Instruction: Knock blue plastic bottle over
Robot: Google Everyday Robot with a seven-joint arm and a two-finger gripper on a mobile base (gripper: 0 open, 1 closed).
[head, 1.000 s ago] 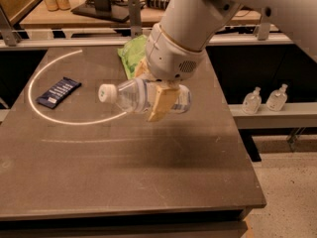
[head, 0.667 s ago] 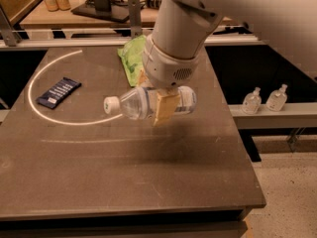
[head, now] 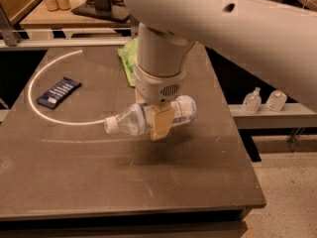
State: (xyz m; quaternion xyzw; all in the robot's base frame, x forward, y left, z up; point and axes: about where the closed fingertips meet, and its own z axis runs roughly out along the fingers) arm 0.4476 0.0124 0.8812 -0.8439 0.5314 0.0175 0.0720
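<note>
dark table (head: pixel 59 182), wooden desk (head: pixel 54 19) behind, speckled floor (head: pixel 292 192) right, warm light

Tan end effector (head: pixel 160 122) opening around clear blue-labelled bottle (head: pixel 130 123), green bag (head: pixel 128 58), navy wrapper (head: pixel 58 91)

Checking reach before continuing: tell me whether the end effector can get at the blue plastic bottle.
Yes, it seems: the end effector is opening around the blue plastic bottle, turned sideways; nothing lies between.

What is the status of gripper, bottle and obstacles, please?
Gripper over table centre, opening around blue plastic bottle. Bottle horizontal, cap left, seemingly lifted. Green bag behind, dark packet far left, neither blocking.
</note>
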